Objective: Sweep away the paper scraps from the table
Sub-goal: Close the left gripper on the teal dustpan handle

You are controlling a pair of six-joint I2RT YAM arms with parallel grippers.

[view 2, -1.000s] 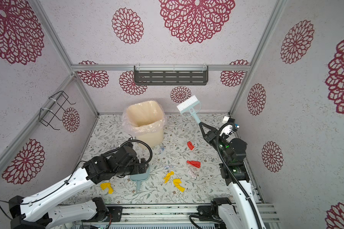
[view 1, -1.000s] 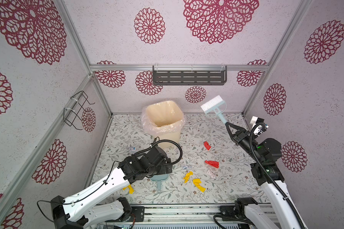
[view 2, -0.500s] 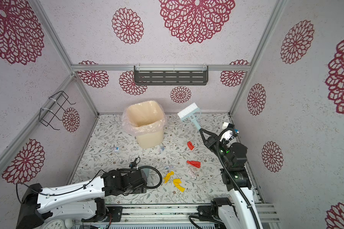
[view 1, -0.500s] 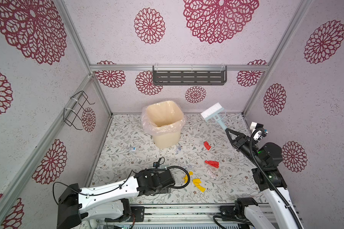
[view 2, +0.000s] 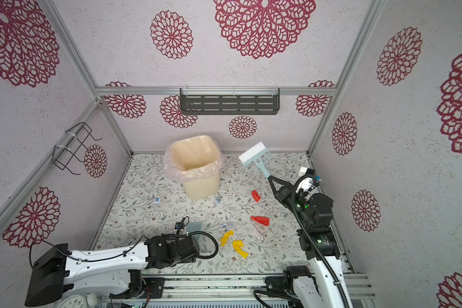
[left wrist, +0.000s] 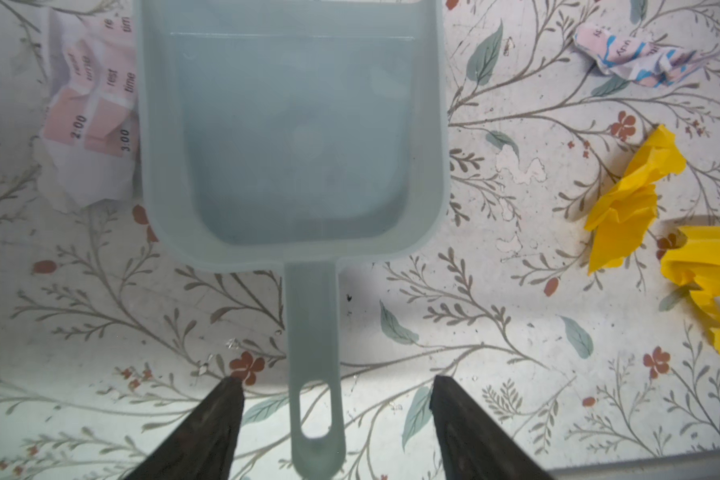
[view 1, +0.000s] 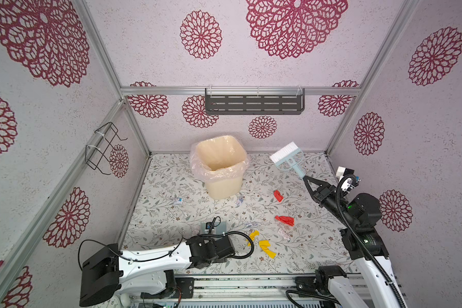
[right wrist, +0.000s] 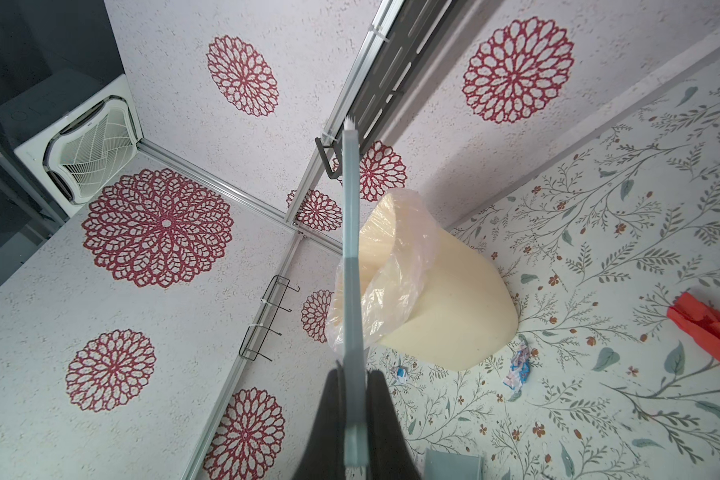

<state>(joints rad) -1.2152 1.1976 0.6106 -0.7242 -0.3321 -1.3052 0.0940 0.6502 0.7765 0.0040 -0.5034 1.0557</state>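
Leafy bench (view 1: 171, 213): left gripper (left wrist: 334, 379), released, straddles the dustpan (left wrist: 296, 137) handle and should clamp next; right gripper (right wrist: 355, 376) grasps brush (view 1: 286, 156); scraps (view 1: 264, 244) unswept.

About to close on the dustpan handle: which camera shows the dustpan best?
The left wrist view: nearly all of the dustpan, its handle between the open jaws of the left gripper. Both top views show only a corner beyond the left arm; the right wrist view catches just a corner at the frame edge.

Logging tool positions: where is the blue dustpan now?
In both top views the dustpan lies front-centre, just left of the yellow scraps, mostly hidden under the left arm; its handle sits between the left gripper's open jaws.
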